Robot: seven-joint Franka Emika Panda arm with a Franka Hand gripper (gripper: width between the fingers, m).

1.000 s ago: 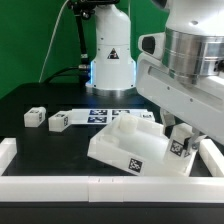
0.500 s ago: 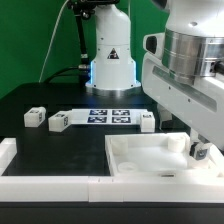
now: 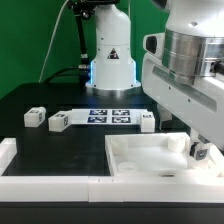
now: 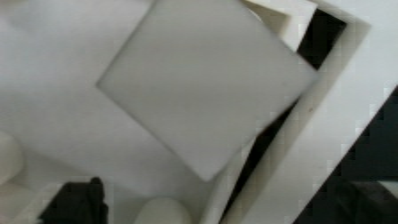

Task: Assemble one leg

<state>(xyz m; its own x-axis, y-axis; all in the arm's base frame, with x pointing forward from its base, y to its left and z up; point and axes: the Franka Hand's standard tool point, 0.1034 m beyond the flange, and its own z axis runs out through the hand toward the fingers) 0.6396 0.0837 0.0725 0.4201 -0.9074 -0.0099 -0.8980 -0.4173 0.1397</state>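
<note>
In the exterior view, the large white square tray-like plastic tabletop (image 3: 150, 157) lies flat on the black table (image 3: 60, 150), pushed up against the white border wall (image 3: 50, 183) at the near edge, probably so the wall braces it while a leg goes in. The arm's two-finger gripper (image 3: 198, 152) hangs at the tabletop's corner on the exterior view's right, and a small white tagged cuboid, apparently a leg (image 3: 199, 153), sits at its tip; whether the claw is clamped on it or merely beside it, I cannot tell. Three more small white plastic legs wait beyond the tabletop: one (image 3: 147, 121) just behind its far edge, two (image 3: 58, 121) (image 3: 34, 117) further toward the exterior view's left, beside the flat white marker board (image 3: 110, 115). Now the wrist view: it is filled with the tabletop's pale surfaces (image 4: 196, 90) seen close, with dark fingertips (image 4: 75, 200) at the frame's edge, and the grip stays unreadable.
</note>
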